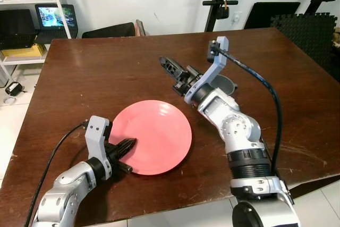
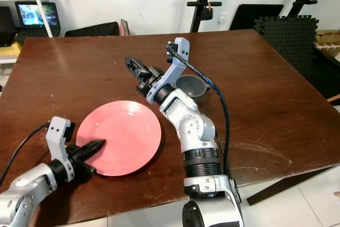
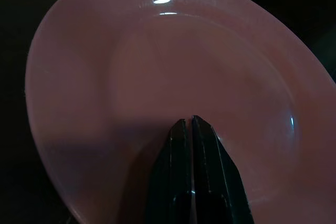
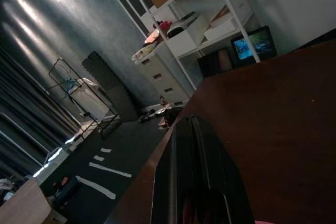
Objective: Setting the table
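While left hand (image 1: 129, 143) rests pinched together on bare pink plate (image 1: 159, 131), right hand (image 1: 166, 63) closed, grey bowl (image 2: 192, 85) beside.

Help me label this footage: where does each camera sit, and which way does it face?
Left eye: on the head, looking down at the brown table; both arms show.
Right eye: beside it, same scene; a grey bowl behind the right arm.
Left wrist: along the shut left gripper, over the pink plate.
Right wrist: along the shut right gripper, across the table to shelves.
Shared: the plate, in both eye views and the left wrist view.
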Motion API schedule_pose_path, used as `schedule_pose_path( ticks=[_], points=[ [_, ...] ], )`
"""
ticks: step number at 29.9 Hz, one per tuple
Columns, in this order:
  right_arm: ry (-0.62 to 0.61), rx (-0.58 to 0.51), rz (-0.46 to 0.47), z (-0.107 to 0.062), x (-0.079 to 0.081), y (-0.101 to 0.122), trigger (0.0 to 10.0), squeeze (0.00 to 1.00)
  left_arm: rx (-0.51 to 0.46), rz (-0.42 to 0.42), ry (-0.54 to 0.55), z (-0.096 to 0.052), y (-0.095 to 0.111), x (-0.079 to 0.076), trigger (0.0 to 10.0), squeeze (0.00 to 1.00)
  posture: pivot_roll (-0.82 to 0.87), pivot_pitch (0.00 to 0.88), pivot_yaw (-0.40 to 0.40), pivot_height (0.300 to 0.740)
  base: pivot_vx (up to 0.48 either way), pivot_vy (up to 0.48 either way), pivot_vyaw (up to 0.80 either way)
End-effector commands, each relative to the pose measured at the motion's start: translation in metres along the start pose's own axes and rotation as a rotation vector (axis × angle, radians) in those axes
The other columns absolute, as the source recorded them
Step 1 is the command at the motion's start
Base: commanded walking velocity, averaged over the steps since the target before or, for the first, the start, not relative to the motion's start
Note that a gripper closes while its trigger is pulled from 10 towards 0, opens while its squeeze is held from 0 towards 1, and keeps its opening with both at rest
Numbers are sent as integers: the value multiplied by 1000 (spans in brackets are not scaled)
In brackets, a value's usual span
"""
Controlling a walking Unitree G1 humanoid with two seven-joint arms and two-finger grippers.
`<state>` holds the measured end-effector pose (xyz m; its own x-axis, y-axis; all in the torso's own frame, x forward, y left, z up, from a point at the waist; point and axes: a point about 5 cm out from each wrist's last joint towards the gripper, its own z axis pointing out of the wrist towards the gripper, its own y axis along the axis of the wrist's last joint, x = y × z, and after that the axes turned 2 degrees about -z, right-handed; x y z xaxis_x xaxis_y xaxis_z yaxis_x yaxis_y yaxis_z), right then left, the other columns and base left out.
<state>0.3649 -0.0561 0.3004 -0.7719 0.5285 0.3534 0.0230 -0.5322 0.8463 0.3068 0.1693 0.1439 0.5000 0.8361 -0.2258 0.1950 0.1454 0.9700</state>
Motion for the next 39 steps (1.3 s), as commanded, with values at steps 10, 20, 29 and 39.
schedule_pose_path(
  ticks=[10, 20, 29, 39],
  points=[
    [19, 10, 27, -2, 0, 0, 10000, 0, 284, 224, 130, -17, -40, 21, 10000, 0, 11, 198, -3, 740, 0, 0, 0],
    [29, 19, 29, -3, 2, -2, 10000, 0, 223, 63, 199, -14, -34, 28, 10000, 0, 13, 193, -7, 740, 0, 0, 0],
    [49, 23, 10, -4, 5, -6, 10000, 0, -27, 175, 9, -7, 47, 15, 10000, 0, 27, 196, 5, 740, 0, 0, 0],
    [60, 23, 4, -4, 7, -6, 10000, 0, 75, 330, -90, -32, 67, 35, 10000, 0, 36, 199, 7, 740, 0, 0, 0]
  ],
)
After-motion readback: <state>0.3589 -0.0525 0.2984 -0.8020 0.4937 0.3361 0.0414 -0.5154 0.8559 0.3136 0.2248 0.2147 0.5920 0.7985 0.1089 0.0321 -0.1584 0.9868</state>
